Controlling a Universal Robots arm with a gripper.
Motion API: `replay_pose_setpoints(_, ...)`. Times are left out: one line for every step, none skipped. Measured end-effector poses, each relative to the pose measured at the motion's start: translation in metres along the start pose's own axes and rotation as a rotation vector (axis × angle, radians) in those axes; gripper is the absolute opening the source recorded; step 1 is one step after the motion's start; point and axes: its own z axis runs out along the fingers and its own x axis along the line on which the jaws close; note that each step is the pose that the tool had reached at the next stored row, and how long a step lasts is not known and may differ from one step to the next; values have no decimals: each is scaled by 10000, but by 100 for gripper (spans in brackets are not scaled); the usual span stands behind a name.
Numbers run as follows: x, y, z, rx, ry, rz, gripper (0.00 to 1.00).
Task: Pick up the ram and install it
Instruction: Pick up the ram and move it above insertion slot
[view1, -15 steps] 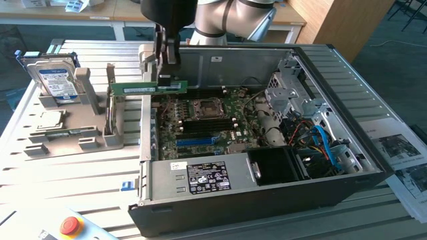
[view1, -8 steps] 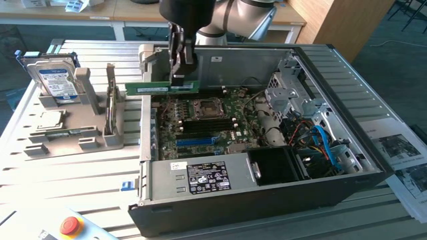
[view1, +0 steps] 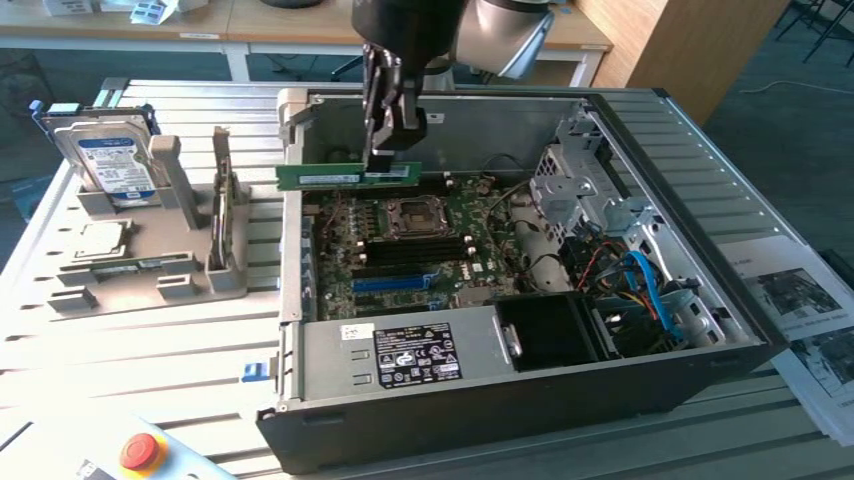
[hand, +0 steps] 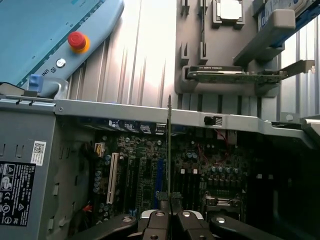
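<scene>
i am holding the long, thin green circuit-board ram stick (view1: 320, 177) clamped in the closed black hand (view1: 383, 168), hanging above the green motherboard (view1: 467, 225) inside the open black computer case (view1: 534, 400), so the pickup is looking done, with no slot holding it yet.

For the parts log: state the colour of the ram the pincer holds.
Green ram, clearest in exterior view.

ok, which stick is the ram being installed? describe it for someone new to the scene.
Find the open computer case mid-table. Over its motherboard hangs the ram, a green stick held level in the arm's shut jaws. The other green stick stands in the grey holder outside the case, at the exterior view's left.
</scene>
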Motion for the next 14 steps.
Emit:
replay_pose_setpoints(3,-29,-4,-12,-1,1,12)
replay_pose_setpoints(6,-57,-7,-23,-2,1,12)
replay_pose_setpoints(10,-86,-11,-34,-2,0,12)
replay_pose_setpoints(13,-114,-14,-44,-3,0,12)
replay_pose_setpoints(16,-142,-18,-55,-4,0,12)
replay_pose_setpoints(18,-168,-21,-65,-5,0,12)
replay_pose_setpoints(21,-195,-25,-76,-6,1,12)
replay_pose_setpoints(24,-222,-28,-87,-6,0,12)
replay_pose_setpoints(27,-250,-32,-97,-6,0,12)
replay_pose_setpoints(28,-272,-35,-104,-7,0,12)
replay_pose_setpoints(30,-292,-38,-110,-7,1,12)
replay_pose_setpoints(31,-306,-40,-113,-6,1,12)
replay_pose_setpoints(32,-312,-40,-113,-6,0,12)
replay_pose_setpoints(32,-312,-40,-113,-7,1,12)
